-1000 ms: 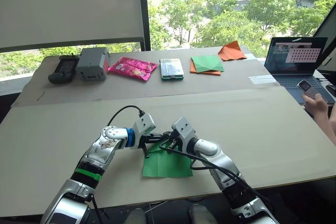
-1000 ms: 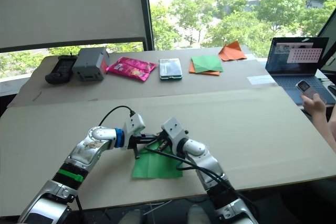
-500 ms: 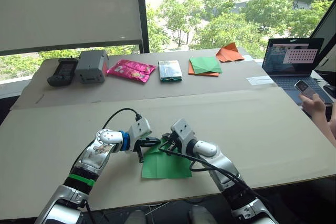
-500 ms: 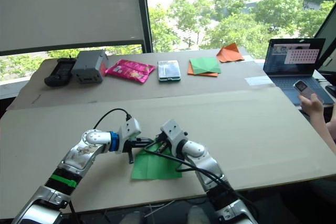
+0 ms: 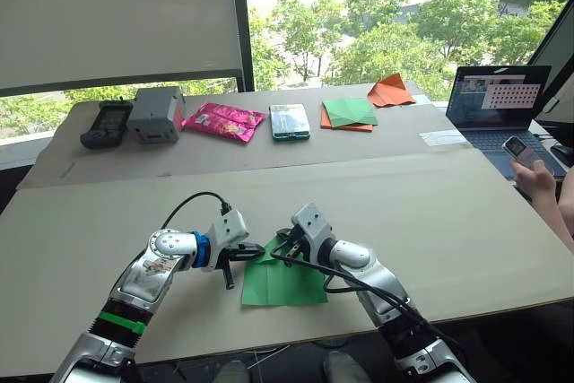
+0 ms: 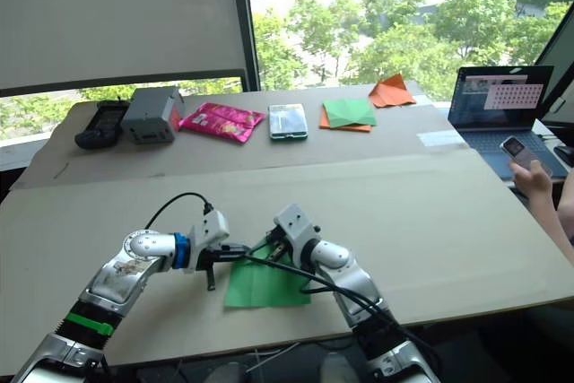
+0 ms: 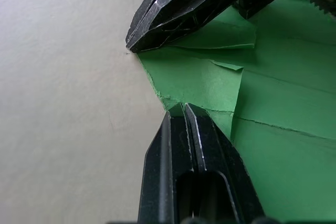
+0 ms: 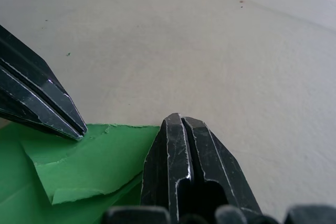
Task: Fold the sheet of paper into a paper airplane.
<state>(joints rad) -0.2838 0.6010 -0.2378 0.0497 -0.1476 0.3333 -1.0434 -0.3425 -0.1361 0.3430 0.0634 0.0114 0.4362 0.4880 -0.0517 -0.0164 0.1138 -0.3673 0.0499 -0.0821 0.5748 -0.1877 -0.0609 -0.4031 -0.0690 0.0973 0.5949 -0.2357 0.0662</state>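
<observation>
The table [image 5: 466, 221] spans the frame's middle. The sheet [image 5: 285, 279] lies flat on it at lower centre, near the front edge, its far corner creased and lifted. Both grippers meet at that corner: the left gripper [image 5: 259, 248] comes in from the left, the right gripper [image 5: 285, 246] from the right, tips nearly touching. In the wrist views each has its 2 fingers pressed together, at the sheet's ragged edge. A darker green square [image 5: 351, 111] on orange paper lies upper right of centre.
</observation>
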